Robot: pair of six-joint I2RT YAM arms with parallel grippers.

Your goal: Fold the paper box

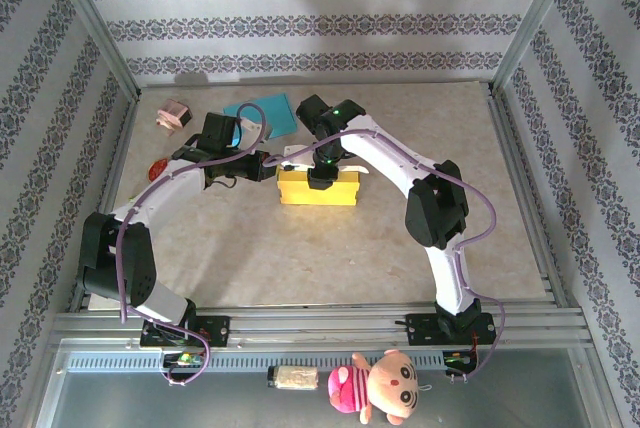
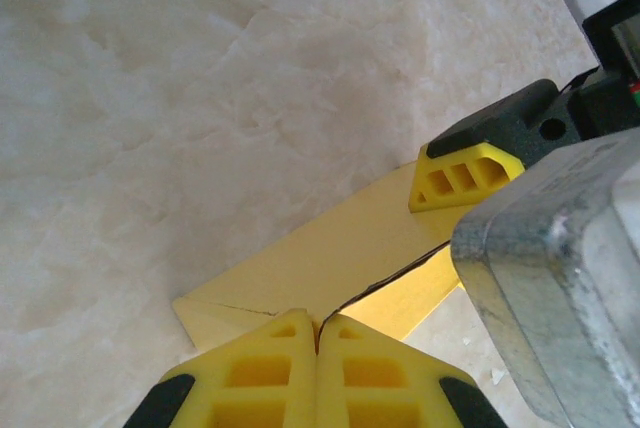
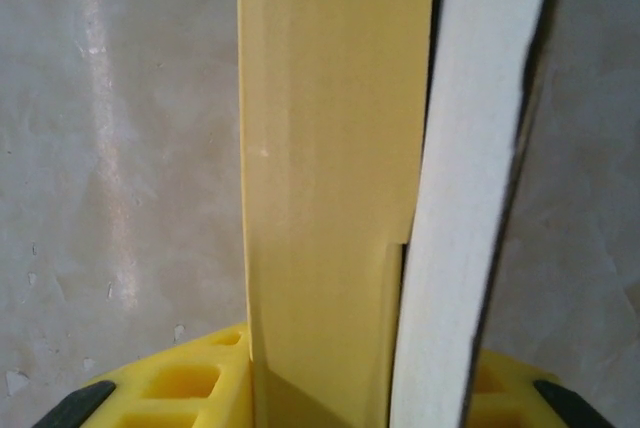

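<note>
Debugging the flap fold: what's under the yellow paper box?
Beige marbled tabletop meets the edges of the yellow paper box, and nothing sticks out from beneath. The patch directly under its panels is covered, so it can't be checked.

The paper box (image 1: 300,193) is yellow (one face white), the table (image 1: 300,258) mottled beige, the walls (image 1: 300,23) purple-floral striped

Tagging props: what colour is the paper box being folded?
The paper box is yellow, clearest in the top external view.

Right pincer (image 3: 330,398) clamping paper box (image 3: 330,148), marbled table (image 3: 120,148)
</note>
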